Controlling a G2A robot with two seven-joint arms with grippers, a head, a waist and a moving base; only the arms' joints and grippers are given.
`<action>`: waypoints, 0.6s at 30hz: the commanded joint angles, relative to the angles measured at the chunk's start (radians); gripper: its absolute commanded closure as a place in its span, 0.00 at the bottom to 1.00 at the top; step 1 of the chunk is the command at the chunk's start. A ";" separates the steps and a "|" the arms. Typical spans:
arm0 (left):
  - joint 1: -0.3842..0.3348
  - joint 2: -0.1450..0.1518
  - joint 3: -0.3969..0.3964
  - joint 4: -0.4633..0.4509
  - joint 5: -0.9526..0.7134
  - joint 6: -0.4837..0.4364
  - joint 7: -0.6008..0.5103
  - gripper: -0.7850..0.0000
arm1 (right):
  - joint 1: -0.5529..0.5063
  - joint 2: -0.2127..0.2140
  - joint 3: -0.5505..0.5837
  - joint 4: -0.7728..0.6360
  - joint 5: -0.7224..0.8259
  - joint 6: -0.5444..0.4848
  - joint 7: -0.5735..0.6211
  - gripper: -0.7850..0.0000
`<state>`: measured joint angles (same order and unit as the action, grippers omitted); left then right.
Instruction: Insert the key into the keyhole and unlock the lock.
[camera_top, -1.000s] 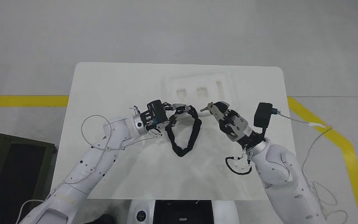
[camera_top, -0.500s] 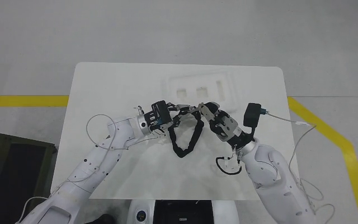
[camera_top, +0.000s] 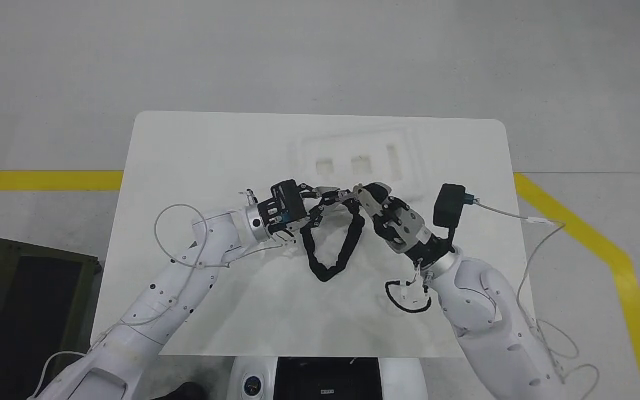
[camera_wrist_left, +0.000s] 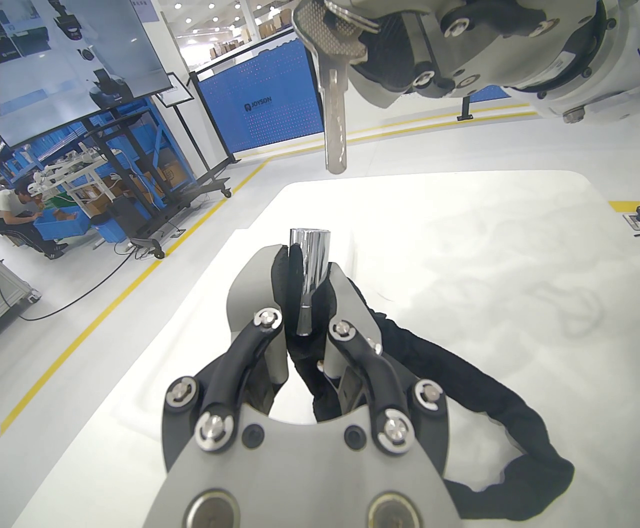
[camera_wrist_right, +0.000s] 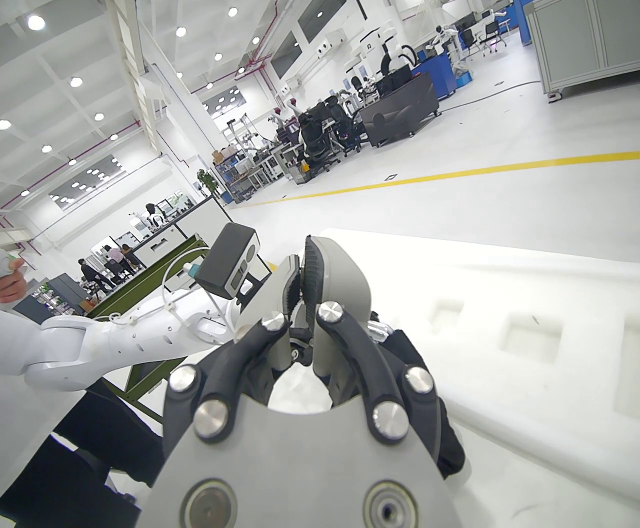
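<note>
Left wrist view: key (camera_wrist_left: 334, 115) near chrome lock (camera_wrist_left: 312, 270) (tips apart)

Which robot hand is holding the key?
The right gripper pinches the key. The left gripper grips the shiny lock instead. The key's tip is apart from the lock.

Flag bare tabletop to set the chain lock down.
Free: far-left corner between table edge and foam tray; far-right corner beyond it; near strip below the chain lock. Crowded: centre, right end effector with key facing left end effector.
</note>
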<state>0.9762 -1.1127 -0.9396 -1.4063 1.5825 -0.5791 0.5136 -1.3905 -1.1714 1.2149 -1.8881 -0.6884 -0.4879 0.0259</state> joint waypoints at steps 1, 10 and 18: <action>0.000 0.000 0.000 0.000 0.000 0.000 0.000 1.00 | 0.002 -0.001 -0.003 -0.001 -0.018 0.018 0.006 1.00; 0.000 0.000 0.000 0.000 0.000 0.000 0.000 1.00 | 0.003 -0.011 -0.024 0.002 -0.036 0.095 -0.009 1.00; 0.000 0.000 0.000 0.000 0.000 0.000 0.000 1.00 | 0.002 -0.015 -0.019 0.005 -0.038 0.124 -0.019 1.00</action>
<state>0.9762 -1.1127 -0.9396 -1.4063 1.5825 -0.5791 0.5136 -1.3877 -1.1868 1.1954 -1.8825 -0.7249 -0.3631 0.0041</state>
